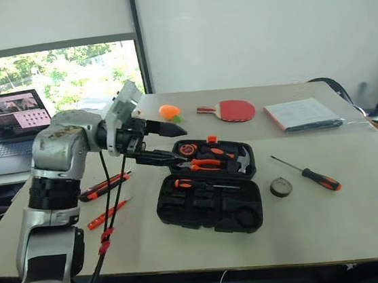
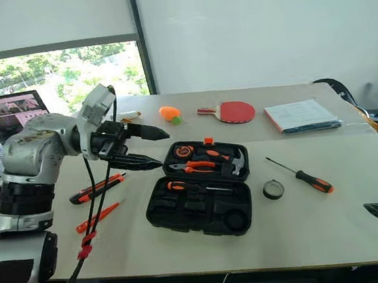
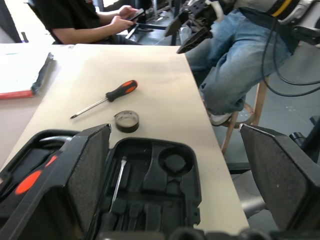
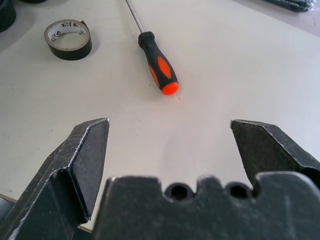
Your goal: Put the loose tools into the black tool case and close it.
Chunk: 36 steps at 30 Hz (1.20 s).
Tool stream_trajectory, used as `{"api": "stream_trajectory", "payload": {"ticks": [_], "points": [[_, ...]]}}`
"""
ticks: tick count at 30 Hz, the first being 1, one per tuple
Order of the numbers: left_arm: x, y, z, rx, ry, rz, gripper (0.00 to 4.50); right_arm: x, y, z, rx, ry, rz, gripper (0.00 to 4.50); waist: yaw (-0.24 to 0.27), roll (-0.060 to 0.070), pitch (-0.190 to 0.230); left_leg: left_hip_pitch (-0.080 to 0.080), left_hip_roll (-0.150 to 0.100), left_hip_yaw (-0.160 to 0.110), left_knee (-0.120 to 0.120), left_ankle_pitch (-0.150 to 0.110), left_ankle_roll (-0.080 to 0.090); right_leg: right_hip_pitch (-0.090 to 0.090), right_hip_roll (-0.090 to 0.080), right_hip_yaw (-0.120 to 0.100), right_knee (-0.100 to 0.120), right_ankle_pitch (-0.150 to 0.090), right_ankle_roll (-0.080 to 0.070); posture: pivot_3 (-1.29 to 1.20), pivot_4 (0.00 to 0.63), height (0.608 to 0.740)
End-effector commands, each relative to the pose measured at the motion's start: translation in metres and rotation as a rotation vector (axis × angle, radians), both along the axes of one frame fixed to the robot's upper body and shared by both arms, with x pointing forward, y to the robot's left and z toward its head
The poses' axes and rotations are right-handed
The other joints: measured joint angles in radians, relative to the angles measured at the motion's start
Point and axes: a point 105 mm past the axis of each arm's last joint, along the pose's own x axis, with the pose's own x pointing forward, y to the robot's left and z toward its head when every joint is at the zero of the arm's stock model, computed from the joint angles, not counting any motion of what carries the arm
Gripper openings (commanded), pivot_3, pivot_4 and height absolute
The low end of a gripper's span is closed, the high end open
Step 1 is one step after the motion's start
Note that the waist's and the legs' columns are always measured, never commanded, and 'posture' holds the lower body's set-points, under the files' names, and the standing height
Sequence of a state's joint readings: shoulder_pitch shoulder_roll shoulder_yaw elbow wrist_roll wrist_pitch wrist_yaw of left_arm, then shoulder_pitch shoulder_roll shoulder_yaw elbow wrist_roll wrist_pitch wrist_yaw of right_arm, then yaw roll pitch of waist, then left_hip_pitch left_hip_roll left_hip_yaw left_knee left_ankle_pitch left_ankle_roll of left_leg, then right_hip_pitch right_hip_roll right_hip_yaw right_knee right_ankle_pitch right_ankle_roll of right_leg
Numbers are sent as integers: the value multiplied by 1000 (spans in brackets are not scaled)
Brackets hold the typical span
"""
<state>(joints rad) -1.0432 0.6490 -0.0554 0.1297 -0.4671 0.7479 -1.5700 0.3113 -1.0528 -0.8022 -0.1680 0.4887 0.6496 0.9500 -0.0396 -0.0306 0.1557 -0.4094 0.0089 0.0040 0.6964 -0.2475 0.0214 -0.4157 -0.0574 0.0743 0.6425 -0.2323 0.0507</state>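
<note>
Matt black moulded-plastic tool case [image 1: 210, 204], smooth pale matt table [image 1: 335, 227], screwdriver [image 4: 157, 62] with thin shiny metal shaft and glossy orange-black plastic handle, black tape roll [image 4: 68, 39] slightly glossy, red rubber-faced paddle [image 1: 235, 110], rough-textured black gripper pads [image 3: 87, 172]

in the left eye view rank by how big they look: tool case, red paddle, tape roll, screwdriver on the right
1. black tool case
2. red paddle and the screwdriver: about the same length, though the paddle is broader and sits farther away, so unsure
3. tape roll
</note>
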Motion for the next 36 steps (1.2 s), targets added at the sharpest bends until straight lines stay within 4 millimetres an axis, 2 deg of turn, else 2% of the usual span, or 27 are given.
{"api": "stream_trajectory", "payload": {"ticks": [1,6,11,16,23,30,33,36], "points": [[-10,-6,12,-29,-50,-16,4436,33,4,-6,-76,25,0,4500,-7,0,1,2,1,0,0,0,0,1,0,0,0,0,0,0,150,740],[-11,-11,11,-34,-95,7,4436,73,11,-12,-110,30,5,4500,-3,3,3,4,0,2,-2,0,0,3,0,1,0,-1,-1,0,150,740],[-10,-10,12,-49,-116,52,4436,106,36,-17,-116,46,74,4500,5,5,4,-5,-1,2,-1,0,0,-6,0,1,1,-1,-1,0,150,740],[-11,-8,12,-44,-138,74,4436,132,35,-28,-151,114,14,4500,4,6,5,-6,-2,2,-1,0,0,-6,-1,1,1,-1,-1,0,150,740],[-12,-7,17,-62,-151,70,4436,142,23,-39,-205,269,-61,4500,5,8,6,-6,-2,2,-2,0,0,-7,-2,0,1,-1,-1,0,150,740],[-13,-9,18,-63,-181,63,4436,139,18,-55,-255,389,-25,4500,0,8,7,-6,-2,2,-2,0,0,-7,-2,0,1,-1,-1,0,150,740],[-13,-10,20,-66,-185,66,4500,140,17,-56,-256,398,-9,3754,0,8,7,-5,-2,2,-2,0,0,-7,-2,-1,1,-1,-1,0,150,740],[-11,-10,20,-66,-183,72,4500,138,20,-56,-245,403,31,2683,1,8,7,-5,-2,2,-1,0,0,-6,-2,-1,1,-1,-1,0,150,740]]}}
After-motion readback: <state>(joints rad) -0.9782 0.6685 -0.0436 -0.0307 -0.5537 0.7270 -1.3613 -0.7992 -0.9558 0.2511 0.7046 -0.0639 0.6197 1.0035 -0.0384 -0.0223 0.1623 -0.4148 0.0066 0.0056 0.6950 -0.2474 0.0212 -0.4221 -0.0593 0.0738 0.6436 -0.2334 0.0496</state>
